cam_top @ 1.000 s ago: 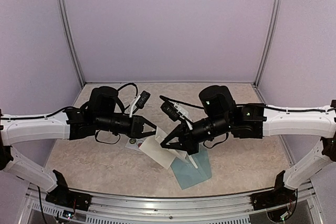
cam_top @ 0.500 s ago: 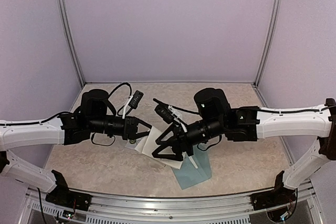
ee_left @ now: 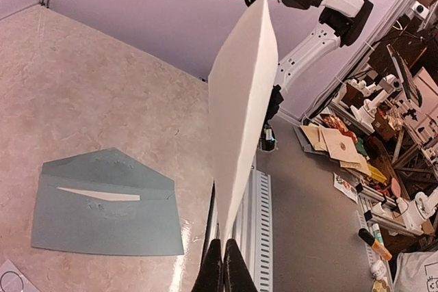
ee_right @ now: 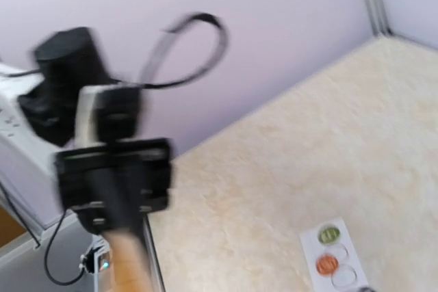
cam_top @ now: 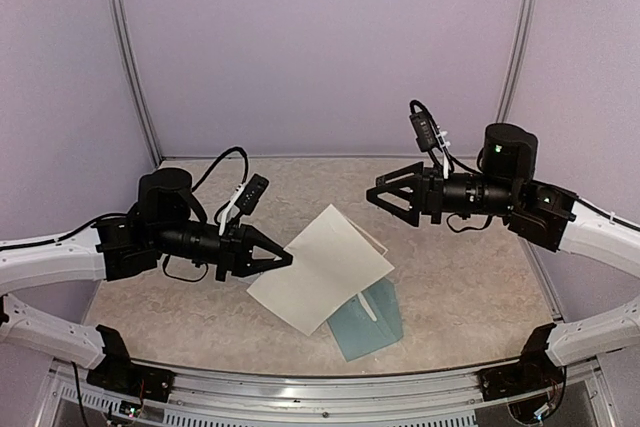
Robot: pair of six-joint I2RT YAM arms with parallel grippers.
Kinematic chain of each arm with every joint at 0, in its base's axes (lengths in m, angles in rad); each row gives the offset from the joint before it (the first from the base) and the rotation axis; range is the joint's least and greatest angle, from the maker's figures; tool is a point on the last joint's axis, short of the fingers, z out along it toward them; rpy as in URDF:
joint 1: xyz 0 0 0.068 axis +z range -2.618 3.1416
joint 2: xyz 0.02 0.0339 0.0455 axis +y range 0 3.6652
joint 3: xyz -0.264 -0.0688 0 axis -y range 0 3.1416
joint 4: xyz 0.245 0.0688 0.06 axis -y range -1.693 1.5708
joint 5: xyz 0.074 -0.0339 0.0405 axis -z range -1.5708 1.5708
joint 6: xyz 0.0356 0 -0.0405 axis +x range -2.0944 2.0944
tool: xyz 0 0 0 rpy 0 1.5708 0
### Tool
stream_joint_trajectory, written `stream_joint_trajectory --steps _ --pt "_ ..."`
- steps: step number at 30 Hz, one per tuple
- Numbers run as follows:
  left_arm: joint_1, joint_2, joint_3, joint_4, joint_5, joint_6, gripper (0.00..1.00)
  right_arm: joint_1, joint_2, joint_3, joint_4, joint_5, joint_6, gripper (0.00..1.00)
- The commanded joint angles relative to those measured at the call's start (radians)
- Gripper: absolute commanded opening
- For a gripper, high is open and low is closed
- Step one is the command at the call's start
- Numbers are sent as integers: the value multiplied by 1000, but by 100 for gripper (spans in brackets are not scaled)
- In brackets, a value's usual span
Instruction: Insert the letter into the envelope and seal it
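The letter [cam_top: 325,265], a white sheet, hangs tilted above the table with my left gripper [cam_top: 288,259] shut on its left edge. In the left wrist view the black fingertips [ee_left: 213,273] pinch the sheet [ee_left: 243,100], which is seen edge-on. The teal envelope [cam_top: 375,325] lies flat on the table under the sheet's right end, its flap open [ee_left: 102,203]. My right gripper [cam_top: 385,197] stands open and empty, raised well to the upper right of the letter. Its own fingers do not show in the blurred right wrist view.
A small white card with round stickers [ee_right: 332,261] lies on the table left of the envelope. The metal rail [cam_top: 320,387] runs along the near edge. Purple walls close in the back and both sides.
My right gripper has opened, let go of the letter and swung up and to the right. The letter is now held by the left gripper alone, which has shifted a little left and down.
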Motion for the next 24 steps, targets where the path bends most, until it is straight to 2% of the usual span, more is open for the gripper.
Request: stream_joint_trajectory --steps 1,6,10,14,18,24 --pt "-37 -10 47 -47 27 60 0 -57 39 -20 -24 -7 93 82" --pt "-73 3 71 -55 28 67 0 -80 129 17 -99 -15 78 82" --pt "-85 17 87 -63 24 70 0 -72 212 42 -116 -189 23 81" --pt "-88 39 107 -97 -19 77 0 -7 236 52 -88 -313 -18 82" --pt "-87 63 128 -143 -69 81 0 36 227 26 21 -411 15 87" --pt "-87 83 148 -153 -86 75 0 118 298 29 48 -422 -4 92"
